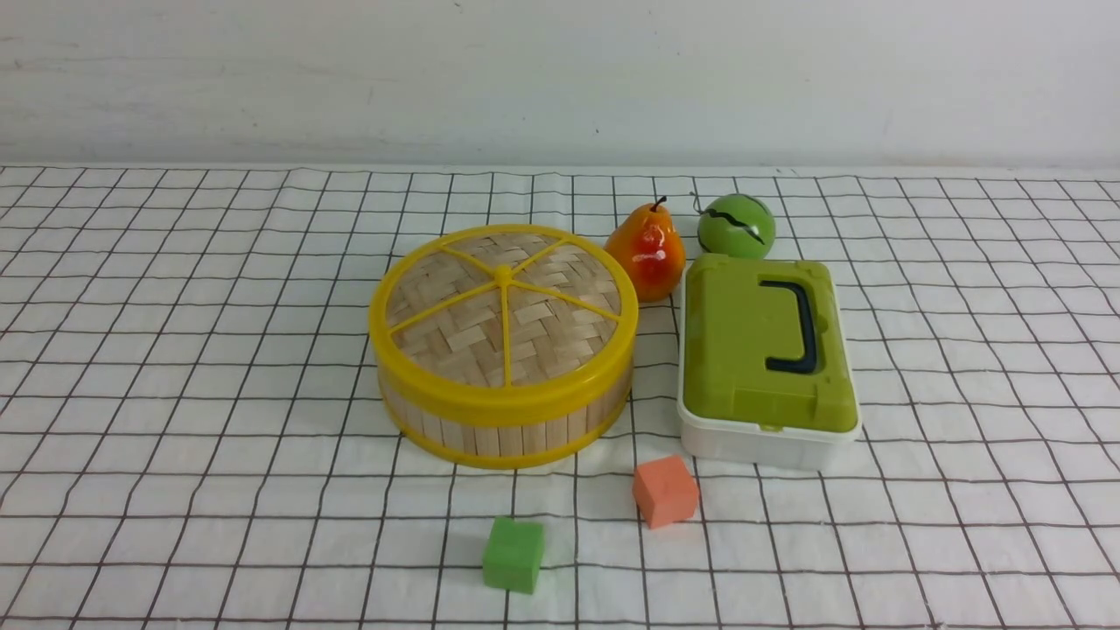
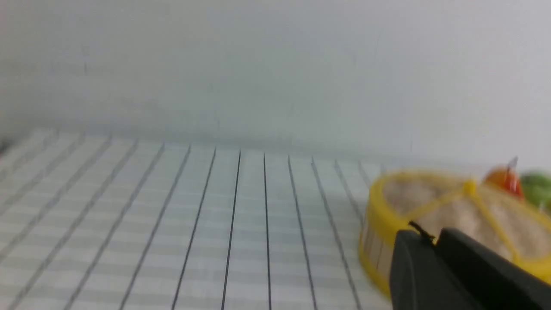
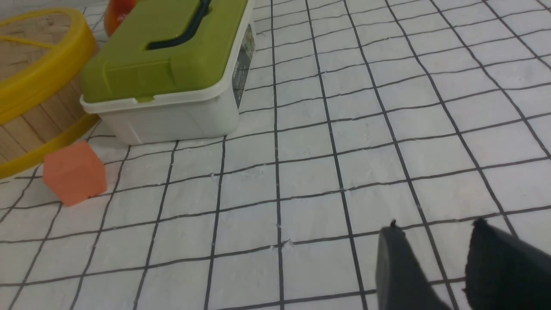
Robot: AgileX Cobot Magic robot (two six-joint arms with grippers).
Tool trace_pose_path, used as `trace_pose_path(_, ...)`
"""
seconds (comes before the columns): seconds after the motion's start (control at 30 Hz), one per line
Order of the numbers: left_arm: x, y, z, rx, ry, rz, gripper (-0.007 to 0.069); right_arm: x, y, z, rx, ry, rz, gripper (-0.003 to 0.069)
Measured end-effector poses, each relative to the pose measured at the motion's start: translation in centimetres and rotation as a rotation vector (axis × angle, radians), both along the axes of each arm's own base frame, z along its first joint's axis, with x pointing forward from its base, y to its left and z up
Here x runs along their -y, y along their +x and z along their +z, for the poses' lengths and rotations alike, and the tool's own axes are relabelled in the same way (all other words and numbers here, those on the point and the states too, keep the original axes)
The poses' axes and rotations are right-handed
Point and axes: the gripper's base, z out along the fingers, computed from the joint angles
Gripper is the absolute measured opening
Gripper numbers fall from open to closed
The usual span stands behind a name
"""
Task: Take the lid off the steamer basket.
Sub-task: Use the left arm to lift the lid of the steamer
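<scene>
The lid [image 1: 504, 311], a woven bamboo disc with a yellow rim and yellow spokes, sits on the steamer basket [image 1: 503, 429], a round tub of light wooden slats, in the middle of the table. Both show blurred in the left wrist view, lid [image 2: 452, 206] on basket [image 2: 373, 247]. My left gripper [image 2: 432, 237] is shut and empty, short of the basket's side. In the right wrist view the basket [image 3: 34, 120] and lid rim [image 3: 47, 69] show at the edge. My right gripper [image 3: 434, 226] is open and empty over bare cloth. Neither gripper shows in the front view.
A white box with a green lid and black handle [image 1: 766, 350] stands right of the basket. A pear [image 1: 647, 249] and a green ball [image 1: 737, 226] lie behind. An orange cube [image 1: 665, 490] and a green cube [image 1: 514, 553] lie in front. The checked cloth [image 1: 175, 394] covers the table.
</scene>
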Motion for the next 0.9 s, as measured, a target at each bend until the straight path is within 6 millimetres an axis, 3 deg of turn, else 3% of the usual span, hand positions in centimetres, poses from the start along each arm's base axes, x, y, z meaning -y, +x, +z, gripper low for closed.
trace_pose_path(0.23,-0.3,-1.2,3.1,0.361,-0.096,-0.007,0.0070,0.0,0.0,0.0,0.000,0.000,0.000,0.0240)
trace_pose_path(0.37,-0.5,-1.6,4.4,0.388,-0.275,-0.061,0.0065,0.0,0.0,0.0,0.000,0.000,0.000,0.0240)
trace_pose_path(0.43,-0.4,-2.0,6.4,0.358,-0.306,-0.081,0.0034,0.0,0.0,0.0,0.000,0.000,0.000,0.0240)
trace_pose_path(0.5,-0.3,-2.6,9.6,0.275,-0.292,-0.087,-0.0013,0.0,0.0,0.0,0.000,0.000,0.000,0.0240)
trace_pose_path(0.57,-0.1,-2.6,12.9,0.192,-0.247,-0.076,-0.0013,0.0,0.0,0.0,0.000,0.000,0.000,0.0240)
trace_pose_path(0.7,0.2,0.1,16.2,-0.052,-0.163,-0.049,-0.0013,0.0,0.0,0.0,0.000,0.000,0.000,0.0240)
trace_pose_path(0.83,0.6,5.8,15.7,-0.312,-0.168,-0.039,-0.0013,0.0,0.0,0.0,0.000,0.000,0.000,0.0240)
trace_pose_path(0.9,0.9,7.5,15.2,-0.387,-0.203,-0.048,-0.0013,0.0,0.0,0.0,0.000,0.000,0.000,0.0240)
